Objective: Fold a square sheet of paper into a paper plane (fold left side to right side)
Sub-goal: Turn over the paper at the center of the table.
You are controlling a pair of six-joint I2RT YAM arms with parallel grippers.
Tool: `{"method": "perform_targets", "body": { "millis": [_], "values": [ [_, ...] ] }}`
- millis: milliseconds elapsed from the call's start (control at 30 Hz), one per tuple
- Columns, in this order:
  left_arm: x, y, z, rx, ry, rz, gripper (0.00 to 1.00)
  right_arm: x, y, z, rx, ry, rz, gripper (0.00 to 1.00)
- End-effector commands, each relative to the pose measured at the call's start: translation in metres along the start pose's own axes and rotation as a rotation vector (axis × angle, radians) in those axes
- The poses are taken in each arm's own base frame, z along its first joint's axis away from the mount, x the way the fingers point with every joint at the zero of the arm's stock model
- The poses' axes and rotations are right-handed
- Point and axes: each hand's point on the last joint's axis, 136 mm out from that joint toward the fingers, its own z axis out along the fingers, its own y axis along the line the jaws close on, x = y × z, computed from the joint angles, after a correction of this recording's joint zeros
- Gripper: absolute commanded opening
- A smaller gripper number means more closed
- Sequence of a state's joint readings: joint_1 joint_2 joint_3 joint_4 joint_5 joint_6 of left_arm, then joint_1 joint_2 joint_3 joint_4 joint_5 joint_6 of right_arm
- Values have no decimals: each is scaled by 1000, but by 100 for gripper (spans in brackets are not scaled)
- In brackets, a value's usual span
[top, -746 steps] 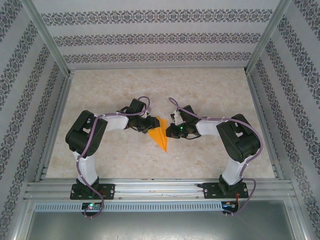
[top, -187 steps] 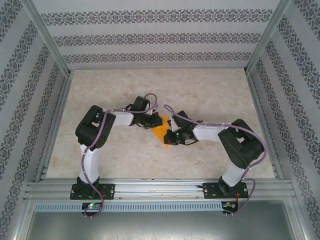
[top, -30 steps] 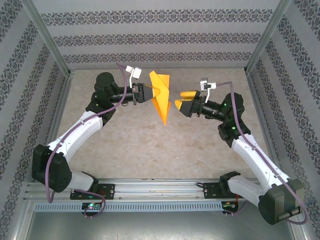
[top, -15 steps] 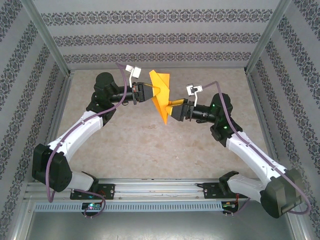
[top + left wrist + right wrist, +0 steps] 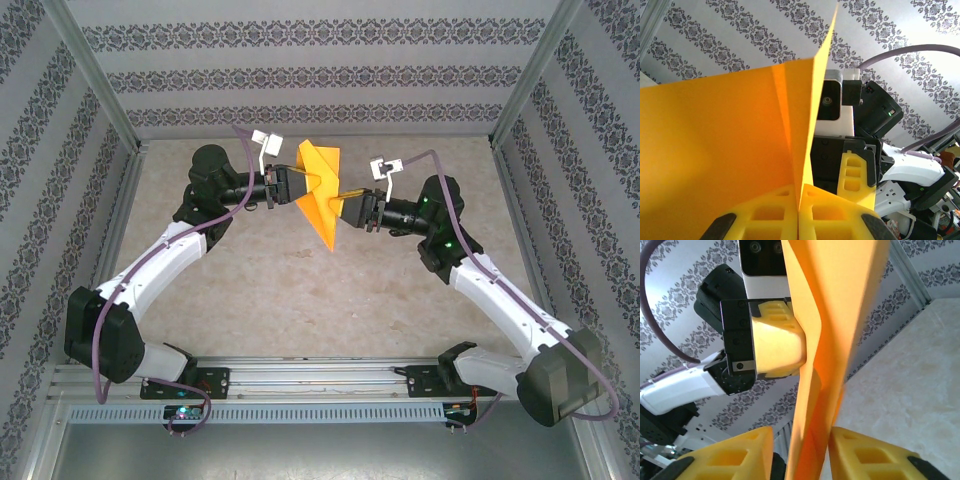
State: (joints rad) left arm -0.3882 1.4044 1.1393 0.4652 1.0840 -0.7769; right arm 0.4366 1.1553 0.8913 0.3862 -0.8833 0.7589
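The folded orange paper plane [image 5: 318, 195] hangs in the air above the table, its point downward. My left gripper [image 5: 297, 184] is shut on the paper's upper part from the left; in the left wrist view the yellow fingers [image 5: 765, 215] meet on the centre crease of the paper [image 5: 715, 150]. My right gripper [image 5: 341, 208] comes in from the right and is open. In the right wrist view its fingertips [image 5: 735, 455] stand either side of the paper's lower edge [image 5: 835, 315], with a gap showing on the left side. The left gripper's finger [image 5: 777, 337] shows behind the paper.
The beige marble-patterned table [image 5: 330, 290] lies well below both raised arms. Patterned walls [image 5: 310, 75] close in the back and sides, with metal posts [image 5: 100, 80] at the corners. The aluminium rail [image 5: 320, 378] carries both arm bases.
My right gripper has swung left and reached the paper, so its open fingers now straddle the lower part. The left gripper and the plane have risen from near the table into the air.
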Motion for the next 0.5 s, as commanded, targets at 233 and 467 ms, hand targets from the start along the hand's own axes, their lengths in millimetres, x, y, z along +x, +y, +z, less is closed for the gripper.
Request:
{"method": "perform_targets", "body": {
  "millis": [233,467],
  "values": [
    [-1,-6,2,-1,-8,63,26,-6,9,2,-5,3,-36,12],
    [-4,8,-14,-174,-61,126,48,-2,3,-3,50,5,-47,1]
  ]
}}
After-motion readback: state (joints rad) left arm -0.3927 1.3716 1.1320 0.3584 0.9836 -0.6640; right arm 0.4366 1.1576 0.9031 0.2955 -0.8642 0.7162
